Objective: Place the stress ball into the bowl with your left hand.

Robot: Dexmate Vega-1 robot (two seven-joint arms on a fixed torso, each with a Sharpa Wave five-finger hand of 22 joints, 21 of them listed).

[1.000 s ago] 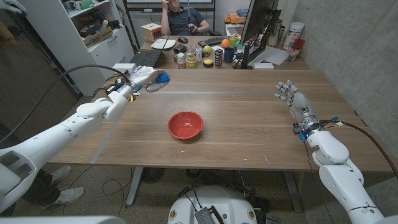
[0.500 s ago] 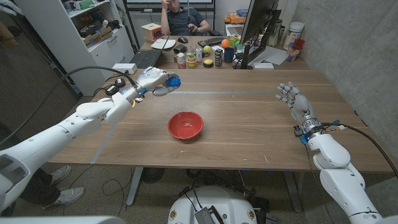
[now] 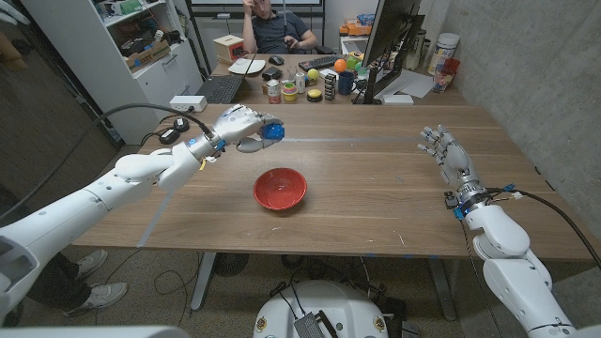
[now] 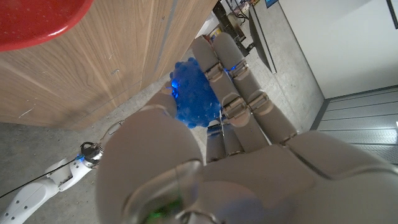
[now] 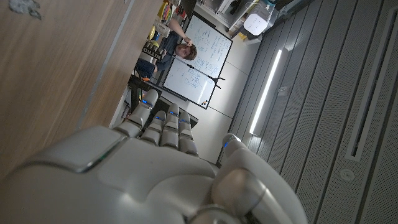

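Head view shows the robot's left hand raised over the far left part of the wooden table, its fingers closed around a blue stress ball. The ball sits at the fingertips, off the table surface, beyond and a little to the left of the red bowl, which stands near the table's middle. Ball and bowl are apart, with bare wood between them.

Left wrist view shows the bumpy blue ball pressed between the thumb and the fingers, with an edge of the red bowl at one corner.

The right hand is held level at the right side of the table, fingers apart and holding nothing, well away from the bowl.

The step in hand appears to be the carry toward the bowl. To do it well, the left hand should bring the ball nearer the robot until it hangs squarely over the bowl's hollow (not over the rim), lower it close to the inside, and only then loosen the fingers. Since a soft ball can bounce, a low release seems safer than a drop from height.
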